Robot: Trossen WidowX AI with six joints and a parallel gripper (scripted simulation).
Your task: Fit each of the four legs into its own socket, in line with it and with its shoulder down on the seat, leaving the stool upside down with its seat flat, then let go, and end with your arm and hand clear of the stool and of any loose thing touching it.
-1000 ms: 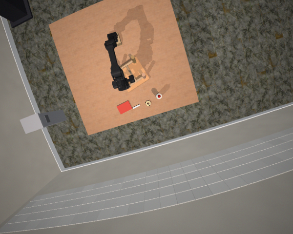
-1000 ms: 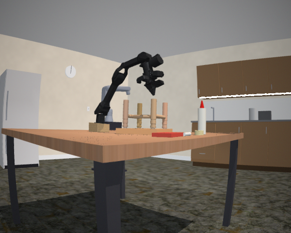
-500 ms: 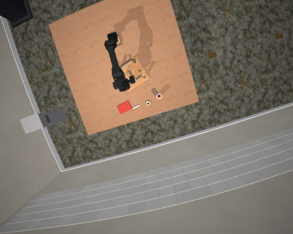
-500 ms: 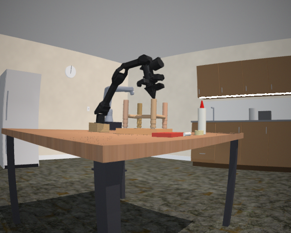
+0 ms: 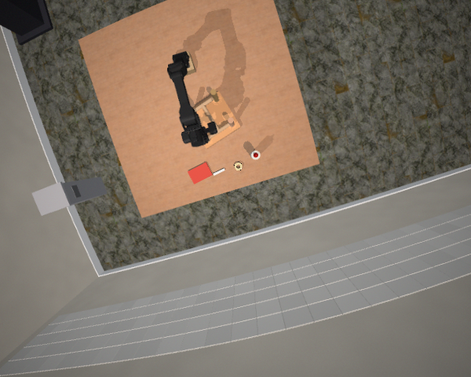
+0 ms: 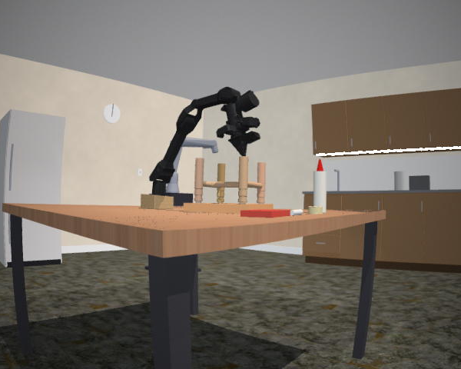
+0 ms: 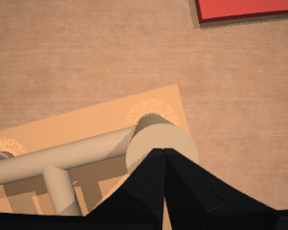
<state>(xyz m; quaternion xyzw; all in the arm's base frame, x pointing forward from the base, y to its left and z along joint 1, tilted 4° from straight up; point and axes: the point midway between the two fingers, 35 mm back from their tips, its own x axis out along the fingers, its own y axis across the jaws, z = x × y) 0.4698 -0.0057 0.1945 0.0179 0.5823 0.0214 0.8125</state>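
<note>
Kitchen backdrop, wooden bench (image 6: 104,226) — the stool (image 6: 227,206) sits mid-bench, upside down, four legs up. The hand (image 6: 241,152), pinched together and empty, hangs over one leg (image 6: 243,174). Stiff, light wood — grip mid-shaft.

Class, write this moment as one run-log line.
end effector: shut, holds nothing | position: tip just above leg | stool: upside down, four legs upright

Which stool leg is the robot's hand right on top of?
The leg third from the left in the side view. The shut gripper points down at its top; the other three stand with nothing above them.
</note>
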